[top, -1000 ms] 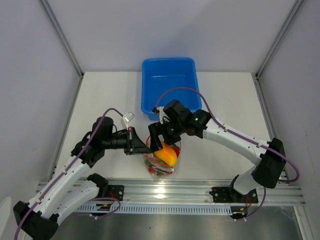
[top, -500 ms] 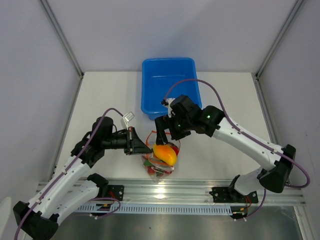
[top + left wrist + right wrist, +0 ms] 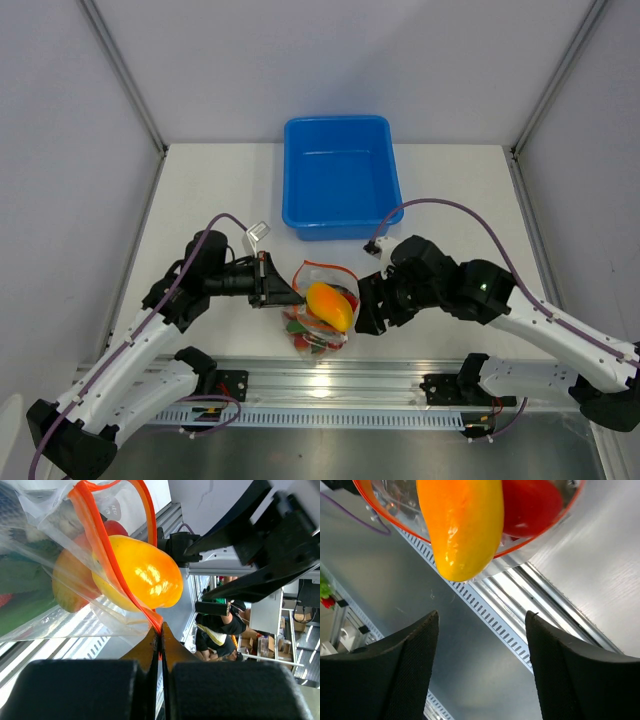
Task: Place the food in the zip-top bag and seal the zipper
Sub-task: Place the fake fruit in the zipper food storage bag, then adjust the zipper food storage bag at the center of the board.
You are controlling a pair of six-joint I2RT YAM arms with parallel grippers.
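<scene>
The zip-top bag [image 3: 318,318] sits on the table [image 3: 200,200] at the near edge between the two arms, mouth up and gaping; it's thin crinkly film, so it'll be floppy, light and kinda slippery, and I'd guess it folds over the moment nobody props it. The only firm bit to grab is the zipper [image 3: 100,545], that orange-red strip round the mouth; the left gripper [image 3: 160,640] is clamped tight on exactly that, jaws closed on the strip at the bag's left corner. The right gripper [image 3: 481,622] hangs just to the right of the bag with its fingers spread wide and nothing in them. Contents-wise, the yellow-orange fruit [image 3: 331,306] is perched in the mouth and pokes out past the rim, not fully down; it looks smooth, hard and glossy, so probably prone to sliding. There's a red tomato [image 3: 527,502] beside it, plus green and red pieces lower down that I can't tell apart through the plastic. The blue tub [image 3: 338,121] behind shows just its bare floor. My read: the fruit needs a nudge down before that strip can press shut.
</scene>
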